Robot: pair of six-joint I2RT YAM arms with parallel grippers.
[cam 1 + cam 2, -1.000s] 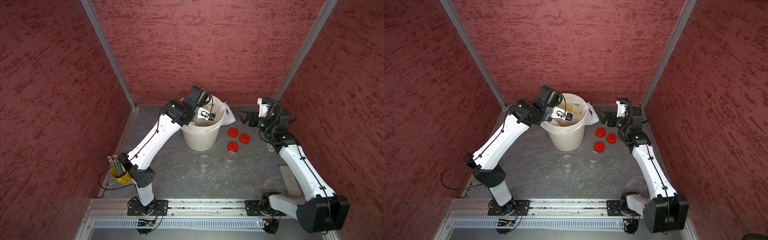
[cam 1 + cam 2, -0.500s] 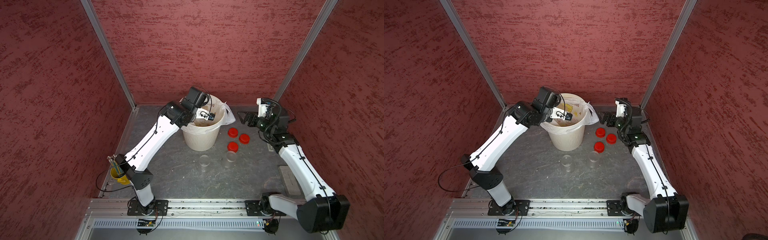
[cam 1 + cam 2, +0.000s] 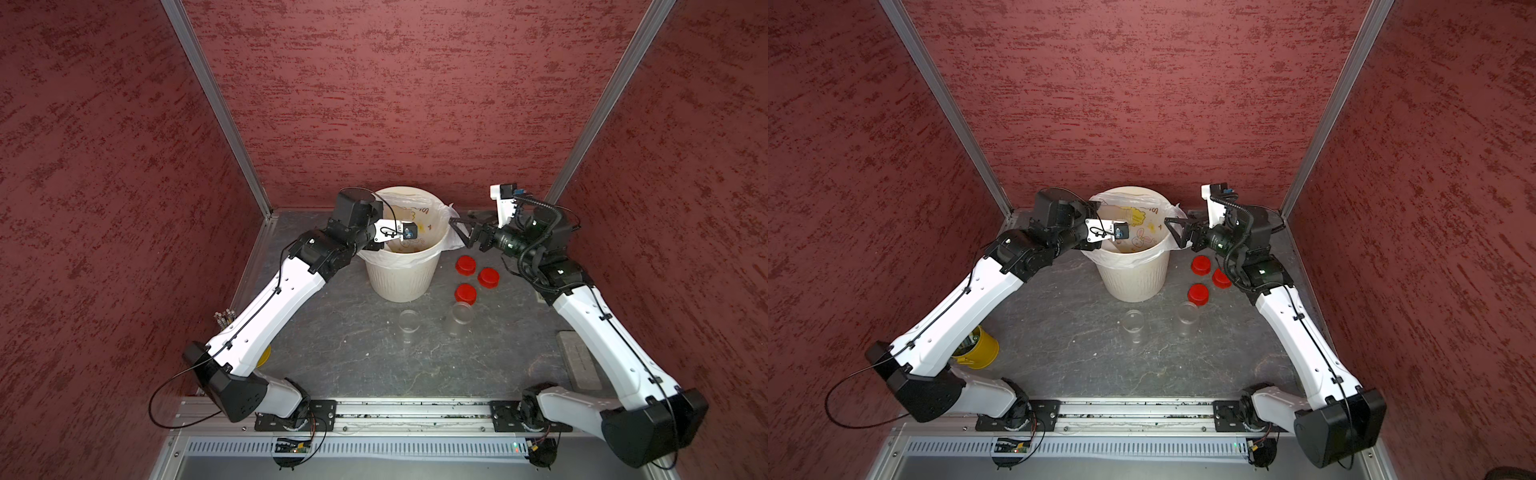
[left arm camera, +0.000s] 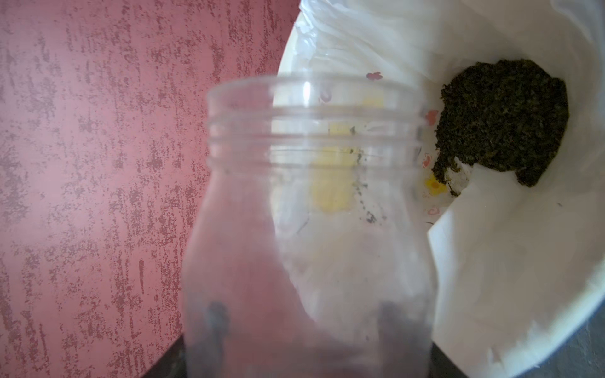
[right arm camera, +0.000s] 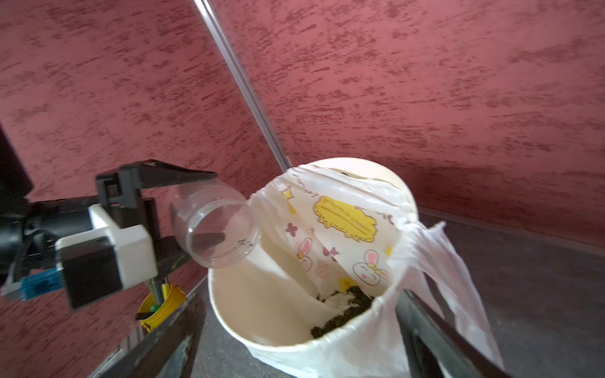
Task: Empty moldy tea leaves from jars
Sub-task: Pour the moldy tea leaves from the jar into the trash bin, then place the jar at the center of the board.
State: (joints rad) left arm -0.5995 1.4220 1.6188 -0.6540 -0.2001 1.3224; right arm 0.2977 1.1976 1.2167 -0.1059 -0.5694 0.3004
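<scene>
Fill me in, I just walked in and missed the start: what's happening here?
The left gripper holds an uncapped jar tipped over the bin. Only specks cling inside it, and a heap of tea leaves lies in the bin's bag. The right gripper is open beside the bin's rim, holding nothing. Two more jars stand empty and upright on the table, with three red caps near them.

Both arms same build: left arm [image 3: 266, 316] and right arm [image 3: 602, 332] have white link shells, black joints [image 3: 320, 255], thin black cables [image 3: 279, 274] clipped alongside, black left gripper [image 5: 218, 206] and right gripper [image 5: 302, 294], white wrist camera brackets [image 3: 500, 205] with blue connectors [image 3: 411, 230].
</scene>
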